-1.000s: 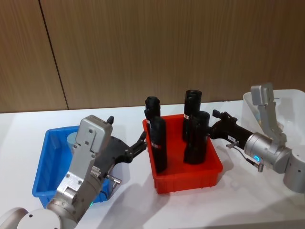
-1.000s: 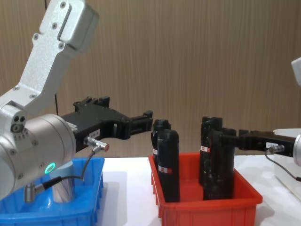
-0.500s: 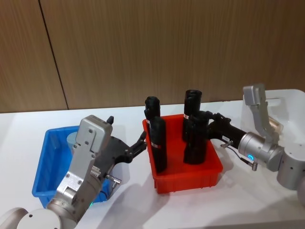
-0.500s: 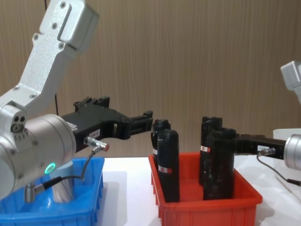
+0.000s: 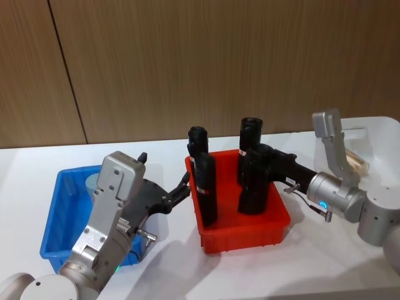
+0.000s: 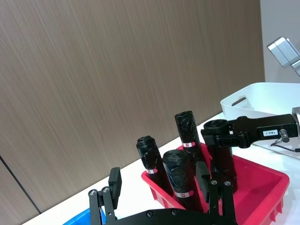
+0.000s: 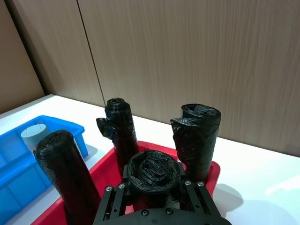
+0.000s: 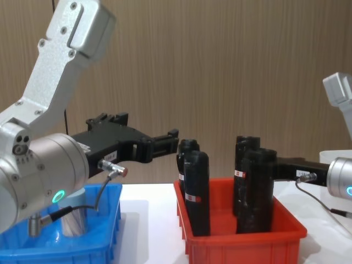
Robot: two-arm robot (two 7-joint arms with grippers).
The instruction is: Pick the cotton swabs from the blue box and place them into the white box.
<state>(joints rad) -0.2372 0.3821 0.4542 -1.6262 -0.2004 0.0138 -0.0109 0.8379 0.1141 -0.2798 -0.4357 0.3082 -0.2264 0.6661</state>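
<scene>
Right gripper (image 7: 154,202): your right arm reaches over the red bin (image 5: 250,232) from the white-box side, and its fingers (image 6: 220,139) sit around the top of a black cylinder (image 5: 252,181) in the near right of that bin. They are still closing on it, though firm contact is hard to confirm.
Left gripper (image 5: 180,189): it hangs above the gap between the blue box and the red bin, fingers (image 6: 114,182) spread apart and carrying nothing.
Cotton swabs (image 5: 94,182): one pale-lidded jar stands in the far part of the blue box (image 5: 56,226), partly hidden behind your left arm. The right wrist view shows its round lid above the blue rim.
White box (image 5: 381,134): it stands at the far right of the tabletop (image 5: 312,269). Something tan and clear lies inside near its left wall; it may be a jar already delivered, but you cannot be sure.
Progress: at least one jar is left to move. Your right gripper is on a cylinder, not a task item.
Next, by judgement: stop closing on the cylinder, back away and send a gripper to the blue box.
</scene>
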